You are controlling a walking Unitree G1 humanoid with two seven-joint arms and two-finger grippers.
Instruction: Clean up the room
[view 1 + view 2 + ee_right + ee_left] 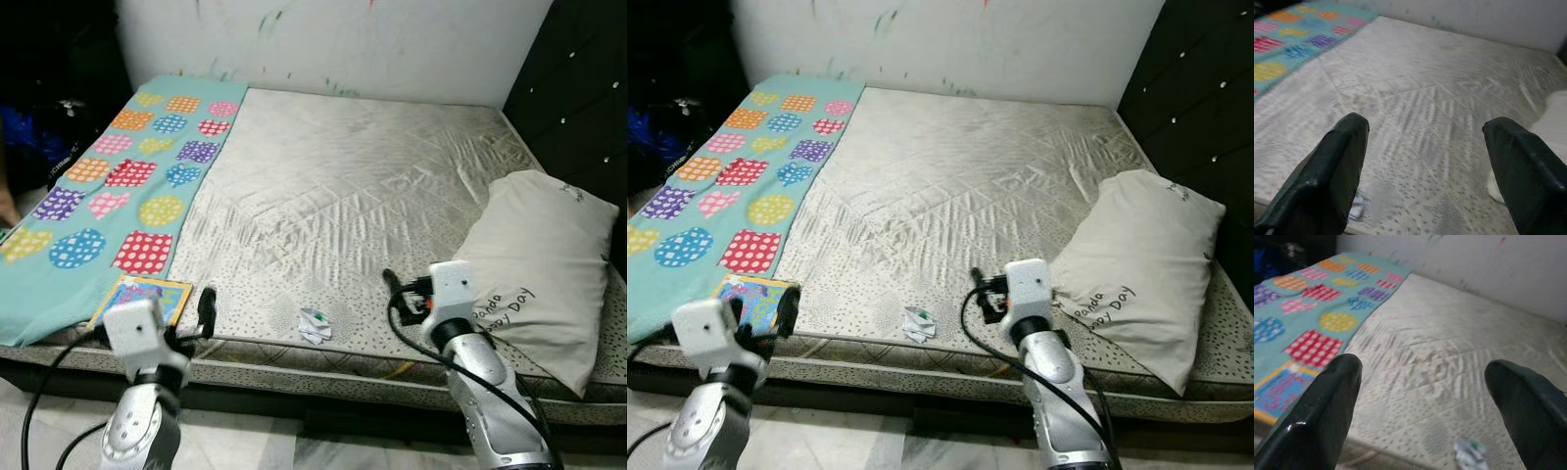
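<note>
Little appears done. A crumpled wrapper lies on the bed near its front edge, between my arms. A colourful book sits at the front left corner on the teal blanket. My left end effector and right end effector hover wide apart, empty. The pillow rests along the right edge.

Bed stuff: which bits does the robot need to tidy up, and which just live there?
To tidy:
small crumpled white-and-green wrapper near the mattress's front edge
flat colourful picture book on the teal blanket's corner

Just there:
teal blanket with dotted colourful patches
white pillow with black writing
grey quilted mattress
</note>
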